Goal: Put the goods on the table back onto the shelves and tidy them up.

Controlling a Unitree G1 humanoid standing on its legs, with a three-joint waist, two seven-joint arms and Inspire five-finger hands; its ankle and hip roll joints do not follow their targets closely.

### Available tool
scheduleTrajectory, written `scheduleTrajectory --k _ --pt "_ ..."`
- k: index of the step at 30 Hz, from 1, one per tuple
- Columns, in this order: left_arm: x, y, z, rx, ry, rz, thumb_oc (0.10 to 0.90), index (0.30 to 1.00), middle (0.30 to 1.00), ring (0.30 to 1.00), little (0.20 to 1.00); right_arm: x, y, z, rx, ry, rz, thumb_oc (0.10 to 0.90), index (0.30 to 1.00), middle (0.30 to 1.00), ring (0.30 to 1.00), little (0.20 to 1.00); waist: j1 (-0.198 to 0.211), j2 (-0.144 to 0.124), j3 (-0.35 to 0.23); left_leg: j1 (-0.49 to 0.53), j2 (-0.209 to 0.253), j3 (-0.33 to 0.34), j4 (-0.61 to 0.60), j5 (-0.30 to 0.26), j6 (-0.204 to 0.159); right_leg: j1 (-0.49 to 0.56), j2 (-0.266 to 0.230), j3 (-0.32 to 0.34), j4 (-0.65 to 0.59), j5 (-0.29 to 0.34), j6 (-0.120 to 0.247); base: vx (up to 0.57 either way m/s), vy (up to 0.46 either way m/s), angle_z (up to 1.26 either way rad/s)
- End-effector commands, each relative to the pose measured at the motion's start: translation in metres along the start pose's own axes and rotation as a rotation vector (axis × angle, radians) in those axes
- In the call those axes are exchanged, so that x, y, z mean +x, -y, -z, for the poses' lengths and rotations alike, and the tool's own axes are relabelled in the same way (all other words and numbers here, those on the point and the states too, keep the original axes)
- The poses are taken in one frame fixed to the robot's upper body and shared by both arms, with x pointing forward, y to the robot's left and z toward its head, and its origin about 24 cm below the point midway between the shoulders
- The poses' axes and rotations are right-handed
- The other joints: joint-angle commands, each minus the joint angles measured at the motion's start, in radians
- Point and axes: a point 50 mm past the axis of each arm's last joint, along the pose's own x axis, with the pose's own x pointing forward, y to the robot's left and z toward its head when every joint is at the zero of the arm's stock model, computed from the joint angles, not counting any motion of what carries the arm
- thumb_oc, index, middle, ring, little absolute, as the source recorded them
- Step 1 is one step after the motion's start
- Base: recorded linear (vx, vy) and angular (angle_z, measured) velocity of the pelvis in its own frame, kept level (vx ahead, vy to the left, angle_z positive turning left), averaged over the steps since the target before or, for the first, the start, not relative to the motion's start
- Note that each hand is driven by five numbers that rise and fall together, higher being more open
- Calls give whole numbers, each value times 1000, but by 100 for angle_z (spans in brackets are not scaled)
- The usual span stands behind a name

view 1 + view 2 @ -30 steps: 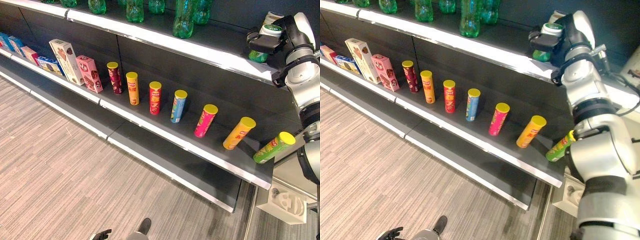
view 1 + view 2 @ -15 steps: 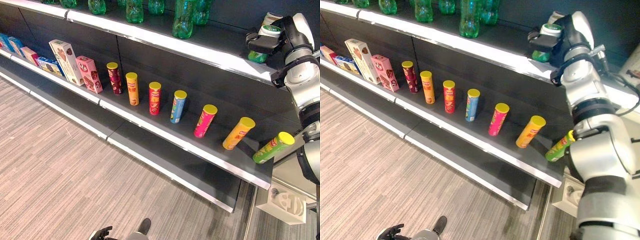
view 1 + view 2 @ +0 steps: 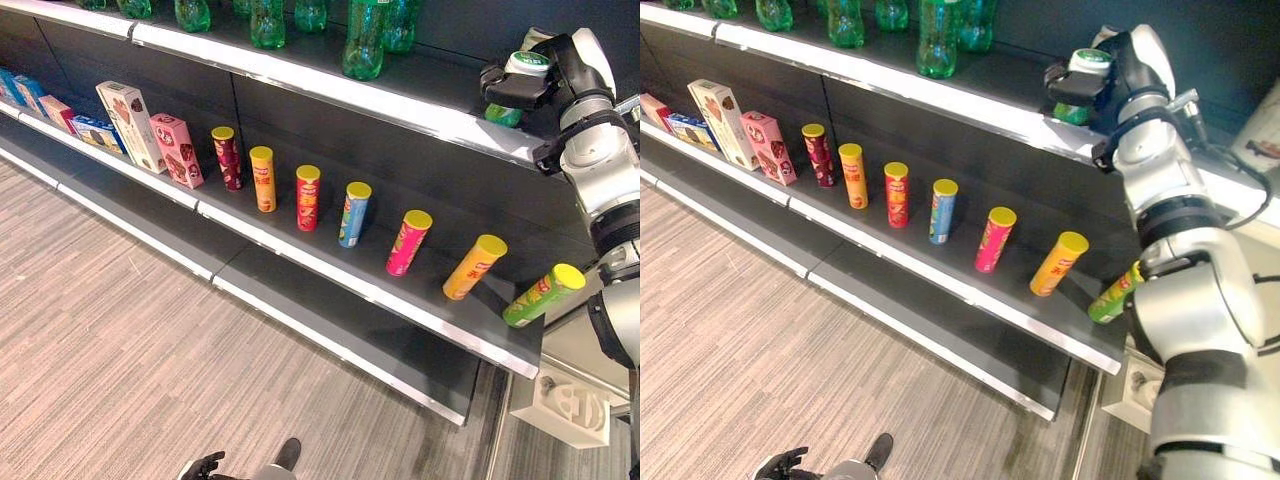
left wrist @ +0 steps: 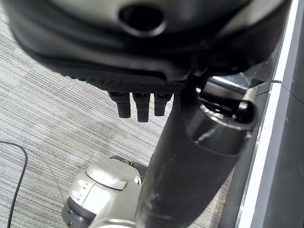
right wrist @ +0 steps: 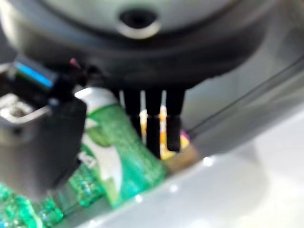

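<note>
- Right hand (image 3: 1108, 78) clenched round green bottle (image 3: 1076, 98), held upright for setting on top shelf (image 3: 970, 100).
- Left hand (image 4: 142, 102): fingers relaxed, nothing held.

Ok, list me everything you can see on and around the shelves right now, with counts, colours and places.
Green bottles: several, standing on the top shelf, to the left.
Green bottle with white cap: one, in the right hand, at the top shelf's right end.
Tube cans: seven, yellow lids, in a row on the middle shelf; dark red, orange, red, blue, pink, orange, green from left to right.
Boxes: one cream, one pink, smaller ones further left, same shelf.
White holder: one, on the floor at the lower right.
Right hand: curled round the bottle.
Left hand: low, over the floor.
</note>
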Motion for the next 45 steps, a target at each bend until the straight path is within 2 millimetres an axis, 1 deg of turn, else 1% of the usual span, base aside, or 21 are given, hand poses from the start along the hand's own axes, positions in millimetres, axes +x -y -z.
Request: scheduleTrajectory --k 1,8,16,19,27,37,45 --pt "2 -23 -16 26 49 -47 800 900 900 900 900 5 8 -44 -22 162 36 800 900 900 900 900 -4 -50 -18 88 29 141 13 -162 -43 -66 -68 60 31 6 70 0 0 0" --pt "2 -23 -15 21 43 -47 800 900 900 900 900 5 8 -44 -24 159 34 800 900 900 900 900 -10 -49 -20 89 28 145 12 -163 -42 -66 -69 65 29 7 70 0 0 0" --pt "3 -23 -18 23 51 -48 800 900 900 900 900 5 5 -48 -37 170 26 800 900 900 900 900 -18 -48 -20 95 29 154 11 -165 -42 -66 -70 71 27 9 70 0 0 0" --pt "3 -23 -18 25 49 -48 800 900 900 900 900 6 9 -48 -43 170 38 800 900 900 900 900 -23 -47 -19 97 31 157 11 -165 -42 -64 -70 72 26 10 71 0 0 0" --pt "3 -24 -18 28 51 -54 800 900 900 900 900 6 13 -51 -64 180 58 800 900 900 900 900 -31 -47 -21 103 34 166 11 -168 -42 -62 -67 78 25 10 71 0 0 -3" --pt "3 -24 -18 21 51 -60 800 900 900 900 900 6 17 -61 -97 220 86 800 900 900 900 900 -37 -46 -19 105 35 170 10 -169 -40 -65 -67 87 25 10 71 0 -2 -2" --pt "3 -24 -19 21 51 -61 800 900 900 900 900 6 16 -60 -125 214 85 800 900 900 900 900 -36 -46 -21 106 37 174 10 -169 -40 -66 -66 92 25 9 72 0 0 0"
